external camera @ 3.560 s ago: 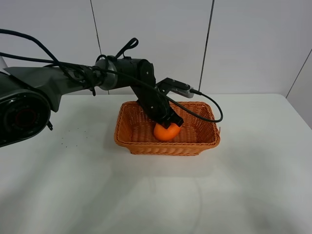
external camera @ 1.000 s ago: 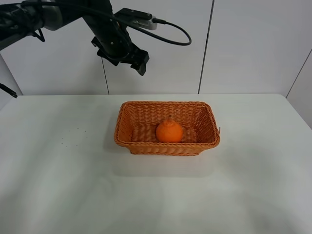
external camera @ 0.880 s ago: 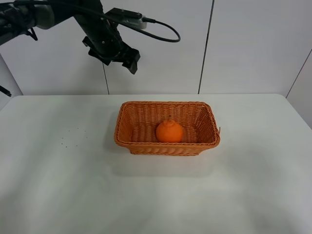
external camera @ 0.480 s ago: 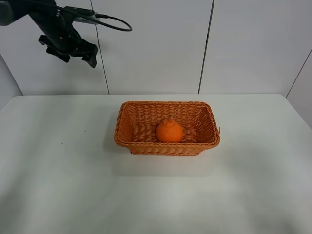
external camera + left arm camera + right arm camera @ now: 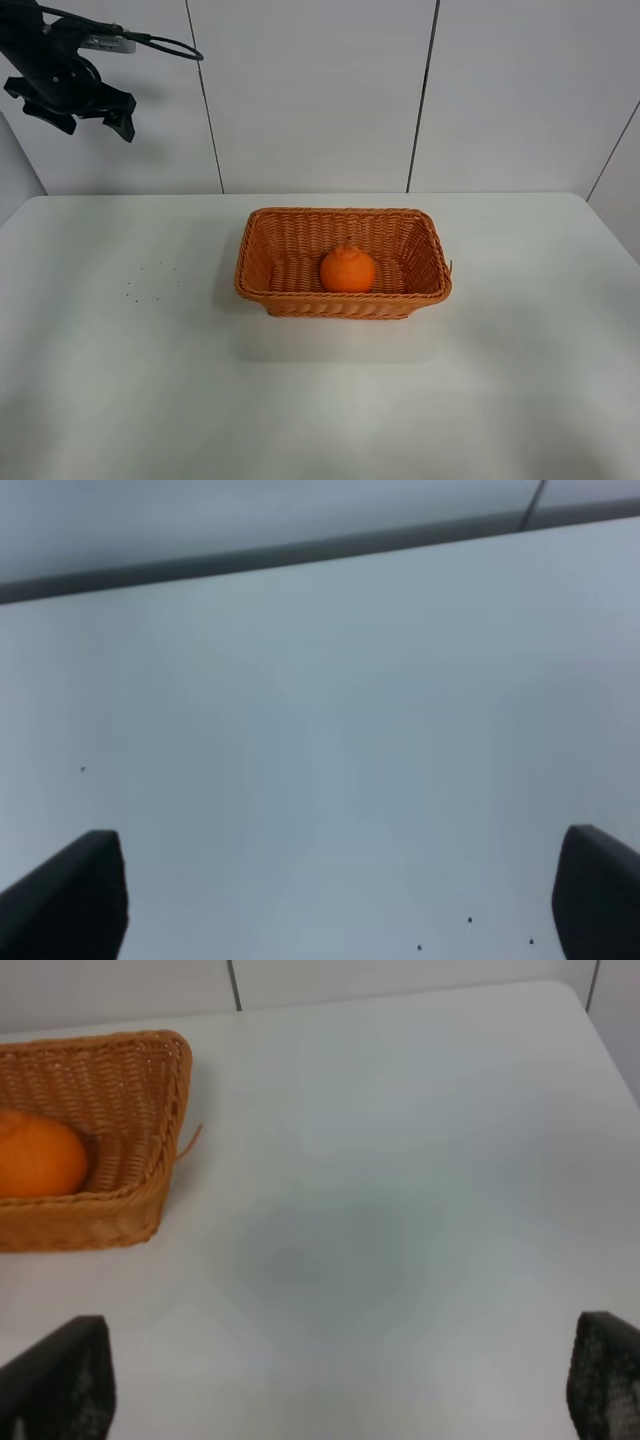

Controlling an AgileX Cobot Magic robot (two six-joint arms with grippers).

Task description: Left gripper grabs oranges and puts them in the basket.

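Observation:
The orange (image 5: 347, 269), bumpy-topped, sits inside the woven basket (image 5: 340, 304) in the middle of the white table. It also shows in the right wrist view (image 5: 36, 1156), inside the basket's corner (image 5: 158, 1100). My left gripper (image 5: 98, 123) is high at the far upper left in front of the wall, far from the basket. In the left wrist view the left gripper (image 5: 335, 900) is open and empty over bare table. My right gripper (image 5: 335, 1390) is open and empty, over the table to the right of the basket; it does not show in the exterior view.
The white table (image 5: 150, 380) stretches around the basket. Small dark specks (image 5: 152, 281) lie on it to the basket's left. Grey wall panels (image 5: 310, 90) stand behind the table's far edge.
My left arm has let go of the orange, risen out of the basket and swung far to the upper left. The orange stays still in the basket.

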